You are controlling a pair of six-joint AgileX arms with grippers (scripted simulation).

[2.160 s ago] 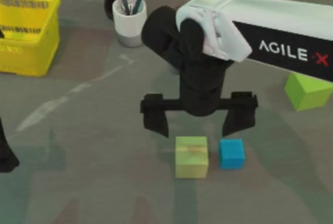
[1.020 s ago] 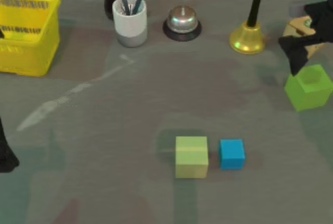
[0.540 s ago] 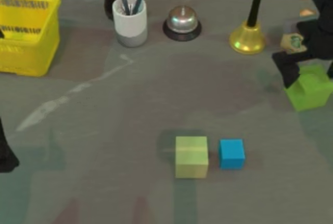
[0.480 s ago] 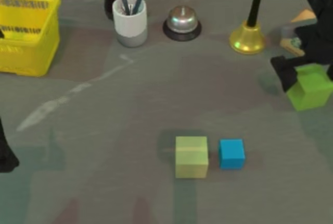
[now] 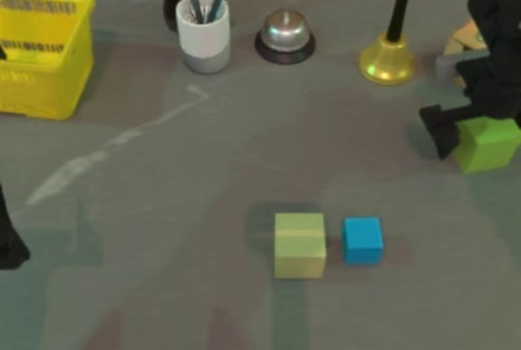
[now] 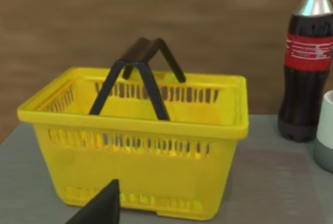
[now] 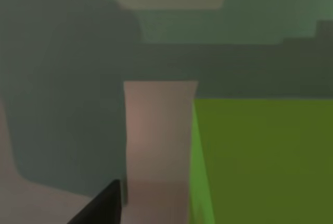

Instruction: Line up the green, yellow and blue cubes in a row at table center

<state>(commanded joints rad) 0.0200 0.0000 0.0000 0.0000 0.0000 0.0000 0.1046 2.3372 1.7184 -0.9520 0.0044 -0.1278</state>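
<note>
While the row is unfinished: two of three cubes sit in place, one is out at the edge.
Green cube [image 5: 488,143]: far right of the table [image 5: 163,203], close to its right side, well apart from the other two.
Right gripper [image 5: 480,126]: down over the green cube, one dark finger [image 5: 440,129] just beside its left face; the other finger is out of sight, so I cannot tell whether it has a grip.
Yellow cube [image 5: 299,244]: near table centre.
Blue cube [image 5: 362,240]: just beside the yellow one on its right, a slim gap between (a tidy pair).
Left to do: by my judgement, bringing the green cube into line.
Open room: bare tabletop left of the yellow cube and between the pair and the green cube.
Back edge: brass handbell [image 5: 389,55], desk bell [image 5: 285,37], pen cup [image 5: 203,31].
Left arm: parked at the left side, near the yellow basket [image 6: 140,140].
</note>
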